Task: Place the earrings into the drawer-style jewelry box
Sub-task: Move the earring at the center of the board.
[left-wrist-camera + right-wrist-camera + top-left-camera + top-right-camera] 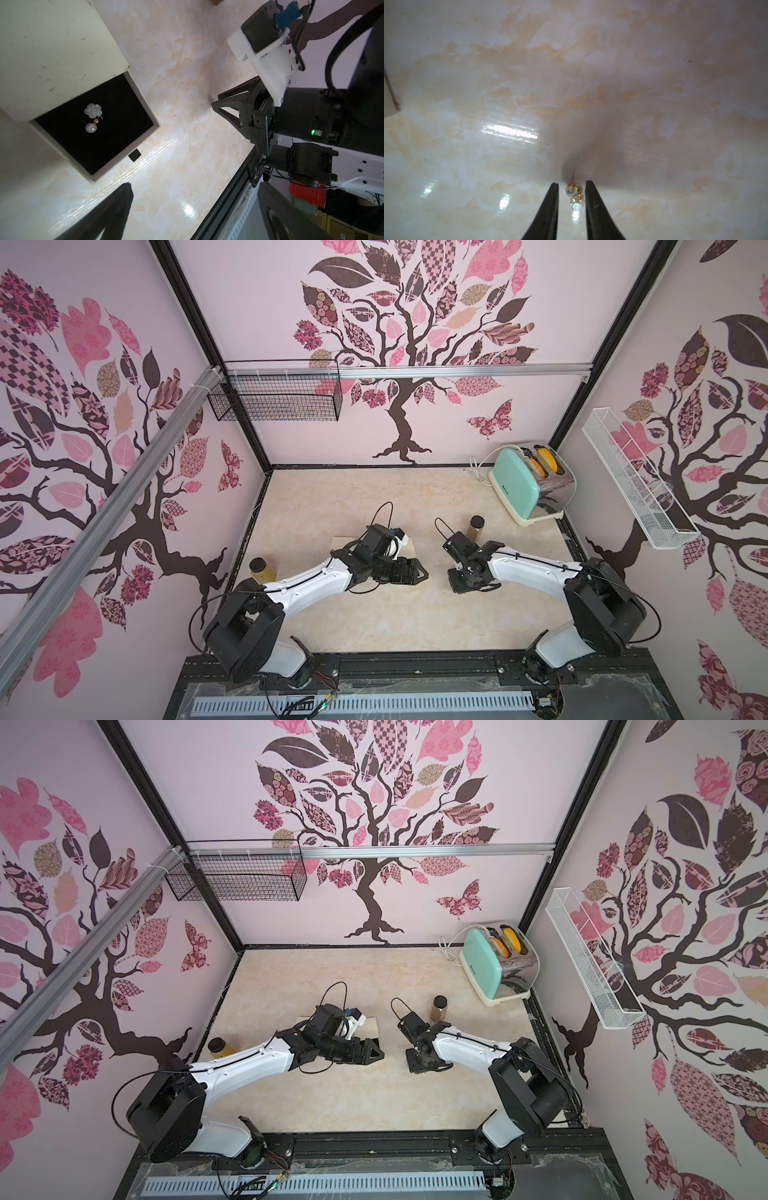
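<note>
on the marble table [508, 83], under the right arm, a loose earring [575, 195] with a thin gold post lies between the black fingertips of the right gripper [572, 183]. the jaws sit close around it, but it looks like there's a sliver of gap on each side, so it's not pinched. over by the left arm, the jewelry box [52, 52] has its drawer [154, 124] slid out, with a flower-and-pearl earring [92, 118] on the black lining. the left gripper [419, 572] hangs near the box, spread wide, holding nothing.
</note>
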{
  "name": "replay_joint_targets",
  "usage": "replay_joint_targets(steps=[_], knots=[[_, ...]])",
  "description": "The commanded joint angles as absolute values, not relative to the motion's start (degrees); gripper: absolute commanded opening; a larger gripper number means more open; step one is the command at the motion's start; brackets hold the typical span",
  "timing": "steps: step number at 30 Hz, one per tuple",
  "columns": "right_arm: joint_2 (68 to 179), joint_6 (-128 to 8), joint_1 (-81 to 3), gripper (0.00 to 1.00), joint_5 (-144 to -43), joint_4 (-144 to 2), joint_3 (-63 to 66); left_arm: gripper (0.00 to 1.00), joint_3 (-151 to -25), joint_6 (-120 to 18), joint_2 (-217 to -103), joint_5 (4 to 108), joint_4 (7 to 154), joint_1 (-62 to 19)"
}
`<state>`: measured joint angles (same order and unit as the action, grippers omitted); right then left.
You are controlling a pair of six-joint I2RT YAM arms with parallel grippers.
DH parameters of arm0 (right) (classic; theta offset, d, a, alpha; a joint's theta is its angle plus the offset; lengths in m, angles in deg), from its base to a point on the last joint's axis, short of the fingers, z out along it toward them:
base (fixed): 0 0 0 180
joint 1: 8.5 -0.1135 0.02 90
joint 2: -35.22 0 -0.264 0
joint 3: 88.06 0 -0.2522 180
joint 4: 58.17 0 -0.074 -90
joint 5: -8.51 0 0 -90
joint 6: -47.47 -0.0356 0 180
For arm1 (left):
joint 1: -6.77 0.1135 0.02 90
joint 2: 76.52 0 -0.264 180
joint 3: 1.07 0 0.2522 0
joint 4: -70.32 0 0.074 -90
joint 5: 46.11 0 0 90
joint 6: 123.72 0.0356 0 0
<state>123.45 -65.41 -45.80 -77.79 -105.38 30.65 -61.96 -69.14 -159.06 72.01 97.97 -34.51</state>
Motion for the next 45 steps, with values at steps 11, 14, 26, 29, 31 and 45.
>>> replay_joint_targets(steps=[11,14,26,29,31,45], knots=[[125.84,-65.3,-45.59,0.13,-78.99,-105.76,30.91,0.97,-62.38,-67.67,-157.77,71.22,99.13,-34.23],[125.5,-65.3,-45.61,0.08,-79.1,-105.72,30.91,0.97,-62.38,-67.79,-157.74,71.22,99.05,-34.1],[123.73,-64.82,-51.13,0.05,-81.91,-103.48,30.85,0.97,-58.64,-70.78,-155.63,72.95,96.33,-30.71],[124.36,-64.25,-58.63,0.05,-79.5,-102.96,29.73,0.97,-57.43,-70.92,-154.43,73.44,96.0,-29.48],[125.46,-63.77,-62.64,0.05,-78.06,-102.57,28.61,0.97,-56.85,-70.9,-153.81,73.42,96.03,-29.08],[128.01,-60.88,-68.97,0.28,-74.4,-106.48,23.46,0.98,-53.88,-71.1,-149.53,73.2,95.76,-28.4]])
